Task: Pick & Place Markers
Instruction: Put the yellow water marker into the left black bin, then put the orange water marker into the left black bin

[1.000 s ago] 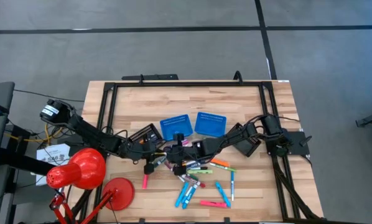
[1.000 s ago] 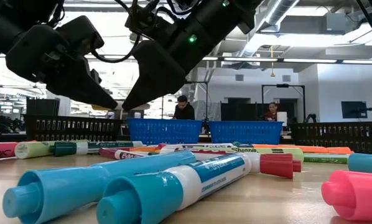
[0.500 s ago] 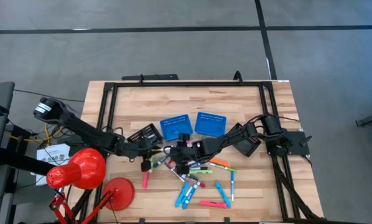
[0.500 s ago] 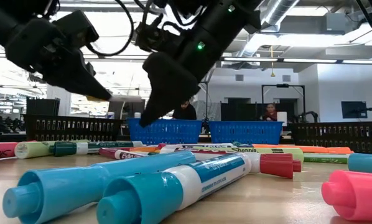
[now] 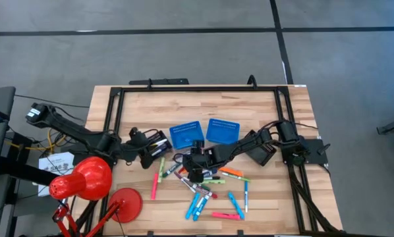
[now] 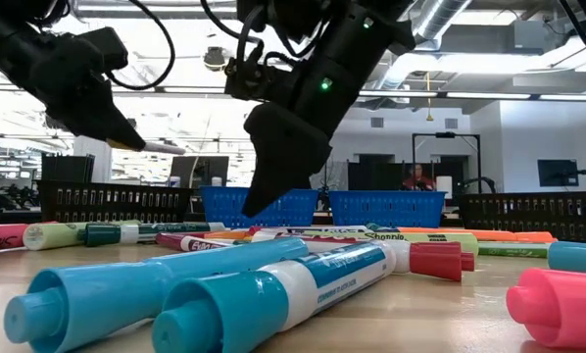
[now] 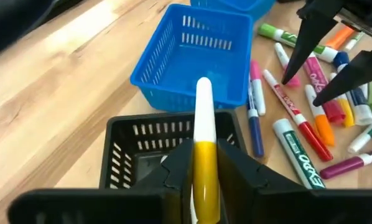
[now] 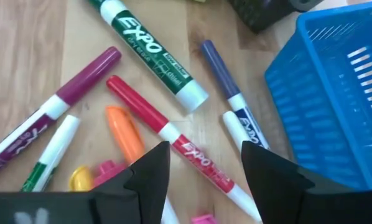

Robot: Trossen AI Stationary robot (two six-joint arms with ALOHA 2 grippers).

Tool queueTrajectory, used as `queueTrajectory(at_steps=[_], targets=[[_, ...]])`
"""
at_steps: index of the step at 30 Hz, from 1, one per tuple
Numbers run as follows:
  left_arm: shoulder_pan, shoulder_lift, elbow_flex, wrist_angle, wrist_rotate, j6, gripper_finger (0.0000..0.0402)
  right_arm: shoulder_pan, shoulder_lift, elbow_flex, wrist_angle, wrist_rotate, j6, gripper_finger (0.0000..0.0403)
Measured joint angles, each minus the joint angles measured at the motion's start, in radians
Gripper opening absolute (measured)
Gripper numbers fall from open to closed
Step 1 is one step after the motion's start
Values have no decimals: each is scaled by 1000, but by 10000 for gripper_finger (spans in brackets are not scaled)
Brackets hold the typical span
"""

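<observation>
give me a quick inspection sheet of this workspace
surface: wooden table, black frame around it
job's things: markers scattered in front of the blue baskets; none seen inside a basket
clutter: black tray; red lamp at the table's left front
grippers: left gripper shut on a yellow and white marker over the black tray; right gripper open above the pile, empty
cables: wires along both arms
surroundings: a person seated beyond the table

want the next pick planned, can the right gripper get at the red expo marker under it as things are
Probably yes. The right gripper hangs open right above the red marker, nothing lying over that marker. An orange marker lies close beside, so a finger could nudge it.
</observation>
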Motion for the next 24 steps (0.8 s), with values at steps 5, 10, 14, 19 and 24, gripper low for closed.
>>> queueTrajectory(at_steps=[5, 10, 14, 19, 24], targets=[[21, 35, -32, 1, 3, -13, 67, 0, 0, 0, 2, 0, 0, 174], [45, 71, -57, 2, 42, -48, 76, 0, 0, 0, 6, 0, -1, 165], [59, 93, -58, 6, 63, -48, 85, 0, 0, 0, 6, 0, -1, 160], [77, 107, -58, 7, 63, -48, 102, 0, 0, 0, 6, -20, -1, 156], [83, 93, -58, 73, 62, -38, 118, 0, 0, 0, 7, -130, -10, 153]])
